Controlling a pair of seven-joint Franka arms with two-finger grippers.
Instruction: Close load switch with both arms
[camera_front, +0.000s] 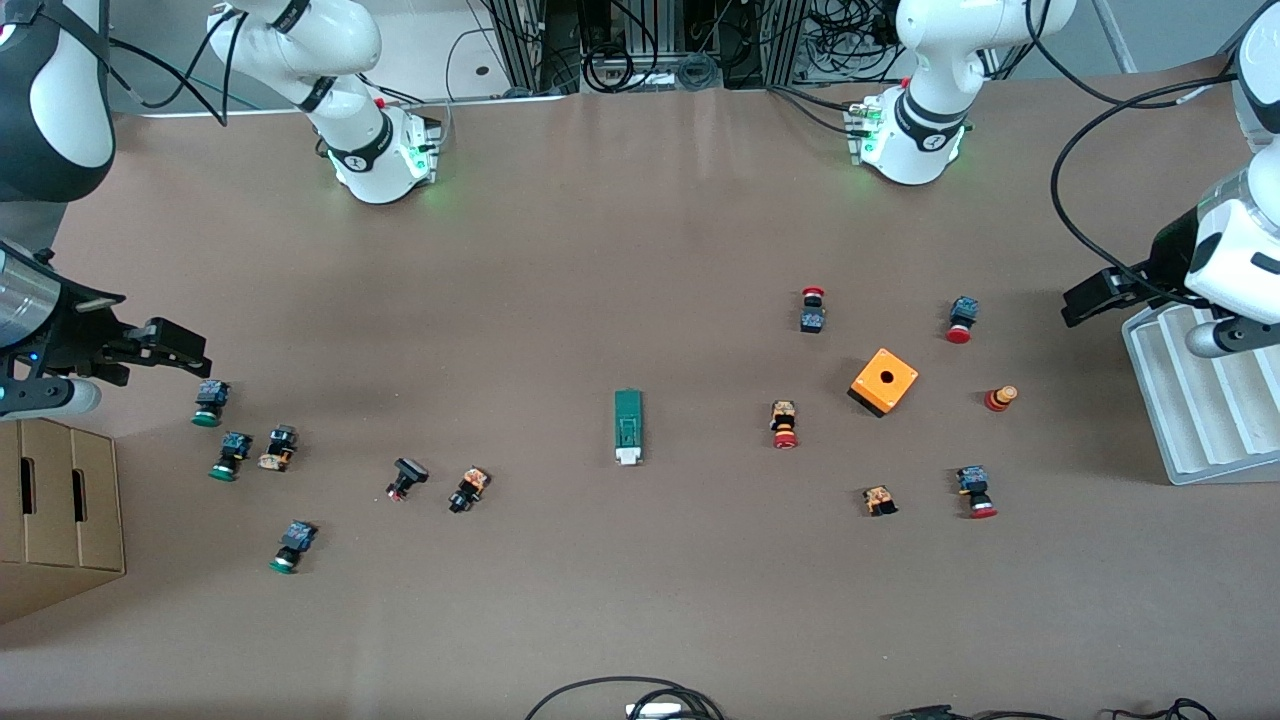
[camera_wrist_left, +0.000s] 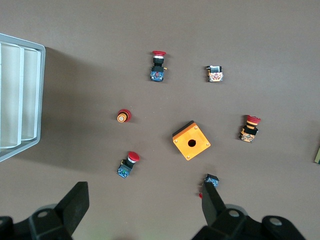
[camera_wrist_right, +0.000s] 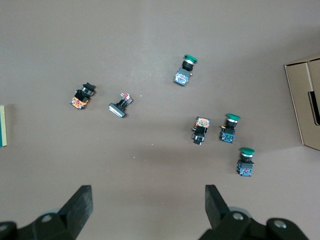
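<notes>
The load switch (camera_front: 628, 427) is a narrow green block with a white end piece, lying flat mid-table with the white end toward the front camera. Only a thin edge of it shows in the left wrist view (camera_wrist_left: 318, 152) and the right wrist view (camera_wrist_right: 2, 126). My right gripper (camera_front: 190, 352) hovers open over the right arm's end of the table, close to a green-capped button, with nothing between its fingers (camera_wrist_right: 148, 196). My left gripper (camera_front: 1080, 300) hangs open and empty (camera_wrist_left: 144, 192) over the left arm's end, beside the white tray. Both are well apart from the switch.
An orange square box with a hole (camera_front: 884, 381) and several red-capped push buttons (camera_front: 784, 424) lie toward the left arm's end. Green-capped buttons (camera_front: 231, 455) and other small parts lie toward the right arm's end. A cardboard box (camera_front: 60, 510) and a white ribbed tray (camera_front: 1200, 400) stand at the table's ends.
</notes>
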